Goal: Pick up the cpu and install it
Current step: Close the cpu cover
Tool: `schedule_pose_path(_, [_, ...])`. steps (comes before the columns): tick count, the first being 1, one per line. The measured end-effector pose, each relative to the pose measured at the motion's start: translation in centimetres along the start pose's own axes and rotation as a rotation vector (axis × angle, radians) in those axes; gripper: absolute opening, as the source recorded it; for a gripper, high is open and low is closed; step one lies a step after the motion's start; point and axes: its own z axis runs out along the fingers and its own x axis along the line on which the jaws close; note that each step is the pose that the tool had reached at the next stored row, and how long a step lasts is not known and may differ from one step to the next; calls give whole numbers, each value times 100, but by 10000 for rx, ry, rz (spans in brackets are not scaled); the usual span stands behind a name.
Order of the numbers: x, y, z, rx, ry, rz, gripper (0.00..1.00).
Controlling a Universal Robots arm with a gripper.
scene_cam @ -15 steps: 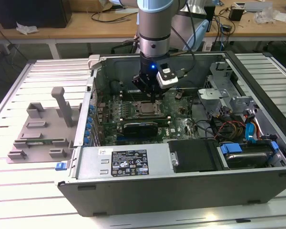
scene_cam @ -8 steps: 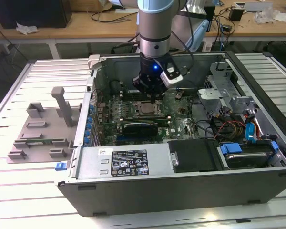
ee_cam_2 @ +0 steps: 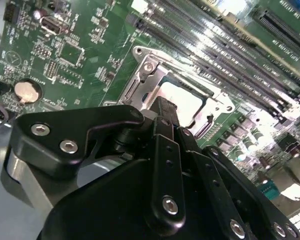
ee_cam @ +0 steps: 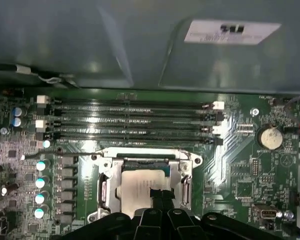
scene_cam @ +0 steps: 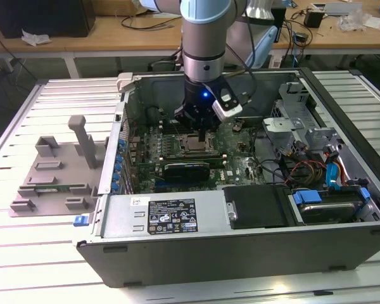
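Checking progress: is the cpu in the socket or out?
In. The cpu lies flat inside the socket frame in both wrist views.

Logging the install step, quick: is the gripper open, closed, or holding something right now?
Gripper: closed, apparently holding nothing, tips over the cpu lying in the socket.

The slatted metal desk (scene_cam: 31, 253) carries an open computer case (scene_cam: 240, 250) at centre and a grey tray (scene_cam: 50, 177) at the exterior view's left.
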Motion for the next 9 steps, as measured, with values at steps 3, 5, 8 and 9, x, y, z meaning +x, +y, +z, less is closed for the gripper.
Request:
schedule_pose_path(3, [50, -4, 21, 0, 0, -17, 11])
schedule_pose_path(5, [91, -3, 43, -1, 2, -71, 11])
schedule_pose_path(8, [112, -3, 56, -2, 3, -119, 11])
schedule_pose_path(9, [117, -2, 59, -4, 2, -133, 11])
